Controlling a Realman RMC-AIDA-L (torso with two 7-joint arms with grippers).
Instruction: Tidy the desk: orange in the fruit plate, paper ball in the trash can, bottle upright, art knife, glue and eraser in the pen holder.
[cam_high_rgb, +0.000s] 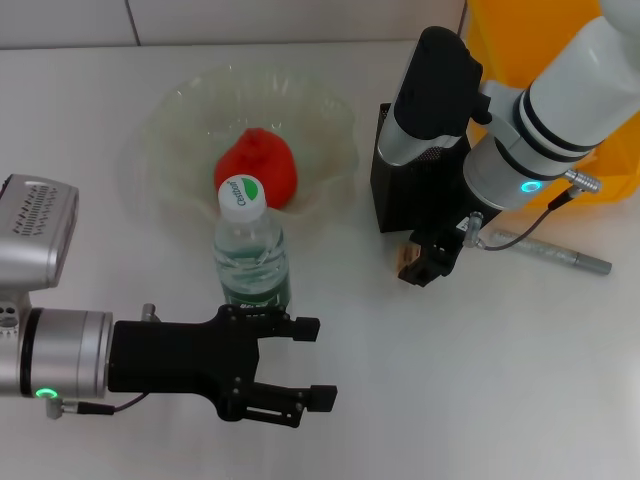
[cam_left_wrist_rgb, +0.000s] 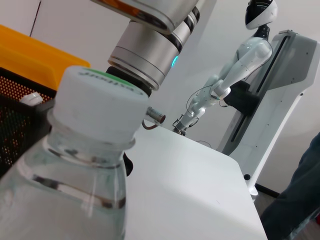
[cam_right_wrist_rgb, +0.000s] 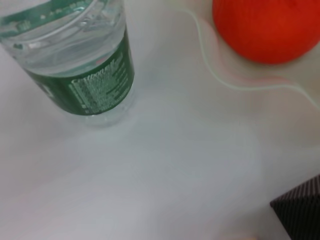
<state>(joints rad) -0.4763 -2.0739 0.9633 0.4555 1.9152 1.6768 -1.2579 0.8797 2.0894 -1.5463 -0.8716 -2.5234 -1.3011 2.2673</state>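
A clear water bottle (cam_high_rgb: 250, 255) with a white cap stands upright in front of the glass fruit plate (cam_high_rgb: 185, 110), which holds the orange (cam_high_rgb: 257, 165). My left gripper (cam_high_rgb: 312, 362) is open and empty, just in front of the bottle and to its right. My right gripper (cam_high_rgb: 428, 258) is low beside the black mesh pen holder (cam_high_rgb: 395, 195), part open at a small tan eraser (cam_high_rgb: 409, 262). A grey art knife (cam_high_rgb: 555, 251) lies on the table to the right. The bottle (cam_left_wrist_rgb: 75, 175) fills the lower left of the left wrist view. The right wrist view shows the bottle (cam_right_wrist_rgb: 80, 55) and the orange (cam_right_wrist_rgb: 267, 27).
A yellow bin (cam_high_rgb: 610, 150) stands at the back right behind my right arm. The white table (cam_high_rgb: 450, 390) stretches in front. Another robot (cam_left_wrist_rgb: 250, 55) stands far off beyond the table edge in the left wrist view.
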